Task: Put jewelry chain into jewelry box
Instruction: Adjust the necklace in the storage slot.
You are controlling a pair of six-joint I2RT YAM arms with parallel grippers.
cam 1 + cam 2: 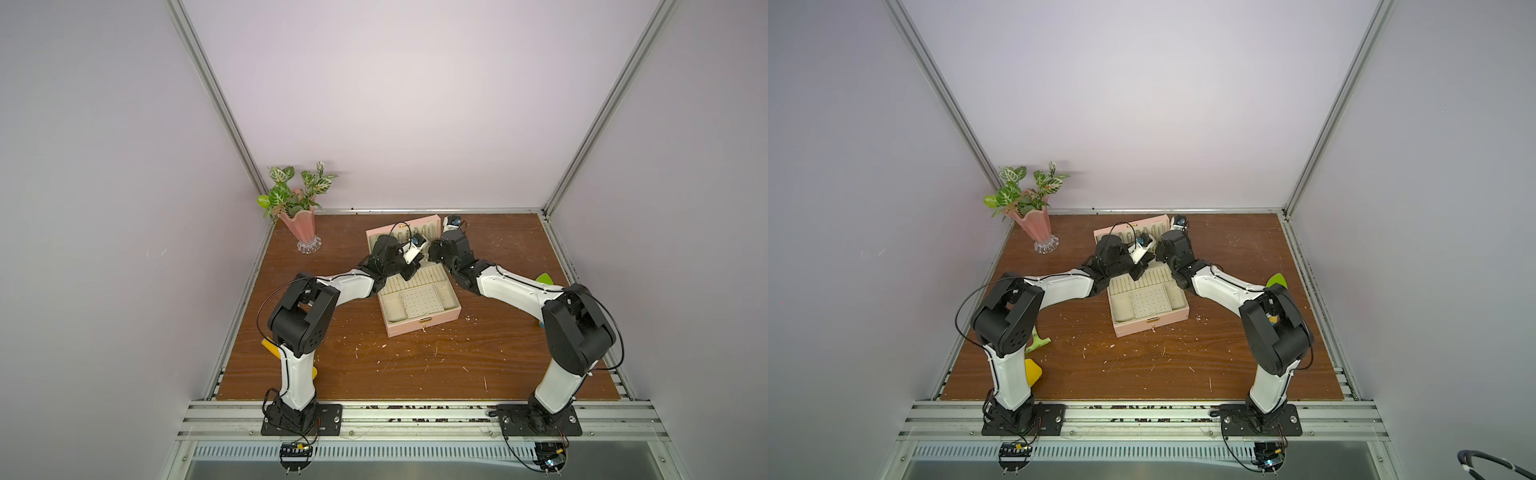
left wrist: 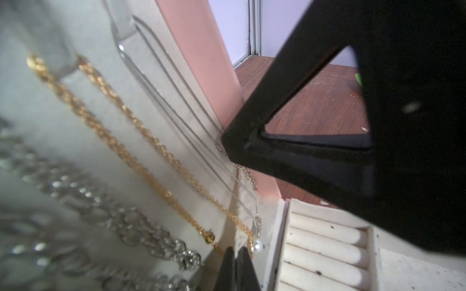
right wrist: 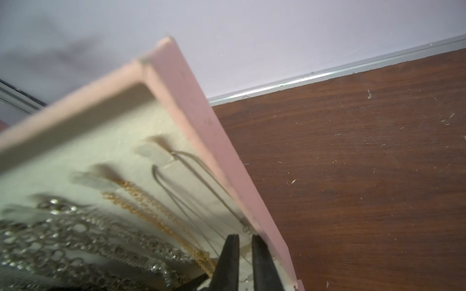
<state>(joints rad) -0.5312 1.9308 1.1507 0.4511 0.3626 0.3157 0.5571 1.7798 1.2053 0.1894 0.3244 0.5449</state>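
The pink jewelry box [image 1: 424, 326] [image 1: 1150, 326] lies open in mid-table, its lid [image 3: 191, 100] standing upright at the back. The thin pale jewelry chain [image 3: 155, 177] hangs from the outermost hook on the lid's cream lining, beside the pink edge. Low on the lining, my right gripper [image 3: 245, 235] is at the chain's lower end, its fingers a narrow gap apart with nothing clearly between them. My left gripper [image 2: 235, 248] is shut just below a small pearl [image 2: 257, 244], at the foot of the lid; nothing shows between its tips.
Gold chains [image 2: 121, 148] and a thick silver chain [image 2: 126, 221] hang on the neighbouring hooks. Ring-slot rows [image 2: 325, 249] fill the base behind the dotted panel [image 1: 419, 301]. A pink vase with a plant [image 1: 300, 226] stands back left. Both arms meet over the box.
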